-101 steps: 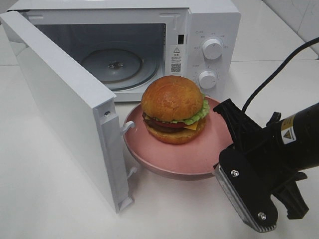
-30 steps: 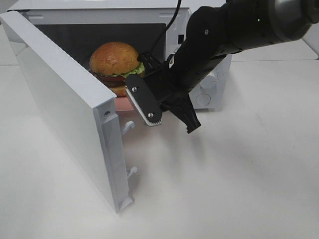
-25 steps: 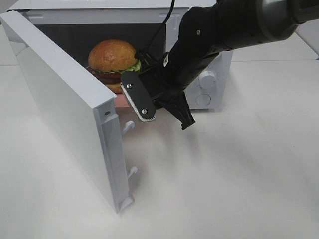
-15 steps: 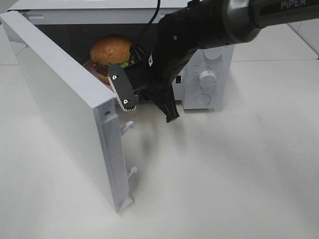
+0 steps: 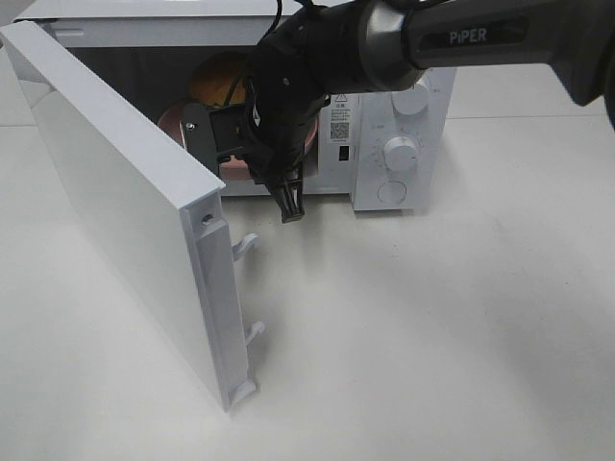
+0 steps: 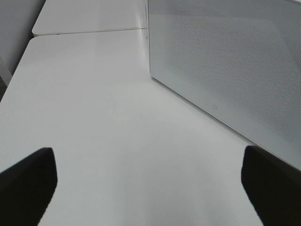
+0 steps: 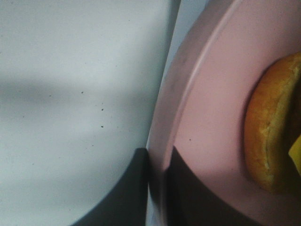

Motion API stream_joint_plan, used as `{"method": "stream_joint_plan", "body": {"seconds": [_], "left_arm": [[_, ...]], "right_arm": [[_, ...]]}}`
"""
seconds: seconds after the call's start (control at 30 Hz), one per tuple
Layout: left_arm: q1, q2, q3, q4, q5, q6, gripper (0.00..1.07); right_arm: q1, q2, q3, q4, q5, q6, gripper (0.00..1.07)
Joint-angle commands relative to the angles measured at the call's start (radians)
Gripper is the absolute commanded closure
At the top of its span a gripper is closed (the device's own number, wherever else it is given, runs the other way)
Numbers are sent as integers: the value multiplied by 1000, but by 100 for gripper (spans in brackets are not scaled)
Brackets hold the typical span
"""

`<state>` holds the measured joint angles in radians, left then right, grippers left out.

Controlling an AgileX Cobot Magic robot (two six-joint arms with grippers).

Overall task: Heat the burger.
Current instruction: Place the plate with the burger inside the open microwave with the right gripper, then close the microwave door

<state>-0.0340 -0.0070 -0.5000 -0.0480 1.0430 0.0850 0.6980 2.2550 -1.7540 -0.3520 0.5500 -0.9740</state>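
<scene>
Burger [image 5: 213,79] on its pink plate [image 7: 207,108] has moved from the doorway deep into the microwave [image 5: 399,144]. My right gripper [image 7: 157,188] still pinches the plate's rim; my left gripper [image 6: 150,188] waits wide, holding nothing. I think letting go comes next.

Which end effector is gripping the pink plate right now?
The right end effector, pinching the pink plate by its rim; the left end effector stands open, empty.

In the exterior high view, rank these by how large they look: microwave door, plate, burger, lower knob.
1. door
2. plate, mostly hidden, but still wider than the burger
3. burger, partly hidden
4. lower knob
</scene>
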Motion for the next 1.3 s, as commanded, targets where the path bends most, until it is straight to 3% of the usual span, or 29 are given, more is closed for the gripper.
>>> {"method": "stream_joint_plan", "body": {"seconds": [0.03, 0.27, 0.73, 0.9, 1.07, 1.17, 1.23, 1.3], "left_arm": [[-4, -22, 2, 0, -3, -3, 7], [-4, -22, 2, 0, -3, -3, 7], [-4, -22, 2, 0, -3, -3, 7], [-4, -22, 2, 0, -3, -3, 7], [-4, -22, 2, 0, -3, -3, 7], [-4, -22, 2, 0, -3, -3, 7], [-4, -22, 2, 0, -3, -3, 7], [-4, -22, 2, 0, -3, -3, 7]], "right_arm": [[-10, 10, -40, -58, 16, 68, 107], [-8, 80, -134, -77, 64, 116, 107], [-9, 130, -180, -73, 52, 116, 107], [-9, 130, -180, -72, 53, 122, 97], [-9, 129, -180, -73, 64, 167, 74], [-9, 126, -180, -73, 67, 184, 67], [-9, 105, -159, -72, 69, 195, 57], [-9, 94, -142, -72, 60, 194, 55]]}}
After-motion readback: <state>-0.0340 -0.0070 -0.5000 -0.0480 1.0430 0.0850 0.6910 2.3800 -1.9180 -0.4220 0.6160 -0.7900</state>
